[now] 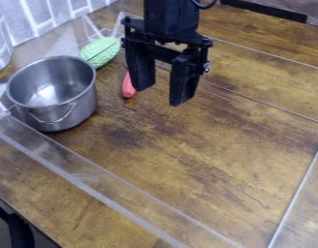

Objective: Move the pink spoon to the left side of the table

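Observation:
The pink spoon [127, 87] lies on the dark wooden table [213, 145], mostly hidden behind my gripper's left finger; only its salmon-pink end shows, between the pot and the gripper. My gripper [163, 90] hangs upright over the table with its two black fingers [182, 85] spread apart, nothing between them. Whether the left finger touches the spoon I cannot tell.
A steel pot [50, 89] stands at the left, close to the spoon. A green ribbed oval thing [101, 50] lies behind it. Clear plastic strips [110, 179] run across the planks. A tiled wall [26, 19] borders the back left.

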### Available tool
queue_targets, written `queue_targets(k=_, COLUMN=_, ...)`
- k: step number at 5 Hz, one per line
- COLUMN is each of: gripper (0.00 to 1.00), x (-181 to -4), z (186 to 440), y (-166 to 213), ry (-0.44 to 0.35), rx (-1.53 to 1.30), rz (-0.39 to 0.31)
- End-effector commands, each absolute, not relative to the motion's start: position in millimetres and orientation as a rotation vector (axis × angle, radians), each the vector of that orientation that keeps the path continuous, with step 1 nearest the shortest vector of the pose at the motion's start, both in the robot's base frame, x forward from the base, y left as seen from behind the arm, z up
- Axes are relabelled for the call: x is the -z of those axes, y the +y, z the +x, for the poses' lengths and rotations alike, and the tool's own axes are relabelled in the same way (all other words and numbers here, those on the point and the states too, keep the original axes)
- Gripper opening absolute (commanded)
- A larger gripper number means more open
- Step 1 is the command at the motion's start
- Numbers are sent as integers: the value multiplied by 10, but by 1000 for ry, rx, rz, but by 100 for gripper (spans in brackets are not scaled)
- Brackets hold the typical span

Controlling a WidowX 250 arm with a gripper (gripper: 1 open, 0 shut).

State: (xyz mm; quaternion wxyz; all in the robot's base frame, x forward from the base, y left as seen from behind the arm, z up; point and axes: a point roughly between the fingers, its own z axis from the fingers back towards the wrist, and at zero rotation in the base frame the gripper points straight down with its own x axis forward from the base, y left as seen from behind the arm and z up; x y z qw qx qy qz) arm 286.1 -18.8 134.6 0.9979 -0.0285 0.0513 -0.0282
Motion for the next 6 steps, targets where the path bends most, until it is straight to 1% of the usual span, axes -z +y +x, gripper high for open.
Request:
queue_targets(k=1, gripper=100, x=-1553, z=2842, y=-80, ry=26, rx=38, rz=-54)
queue_targets(k=2, gripper=100, x=-1561, z=2816, y=-38, ry=29, rx=33, rz=-52)
queue_targets(k=4, gripper=100, x=-1292, z=2962, y=51, ry=31, rx=67, rz=-30)
queue_targets(k=5, gripper=100, x=-1269, z=3045, y=127, ry=32, rx=64, rz=-15)
queue_targets(k=6, gripper=100, x=-1312, z=3114, y=225, ry=22, rx=45, rz=-8)
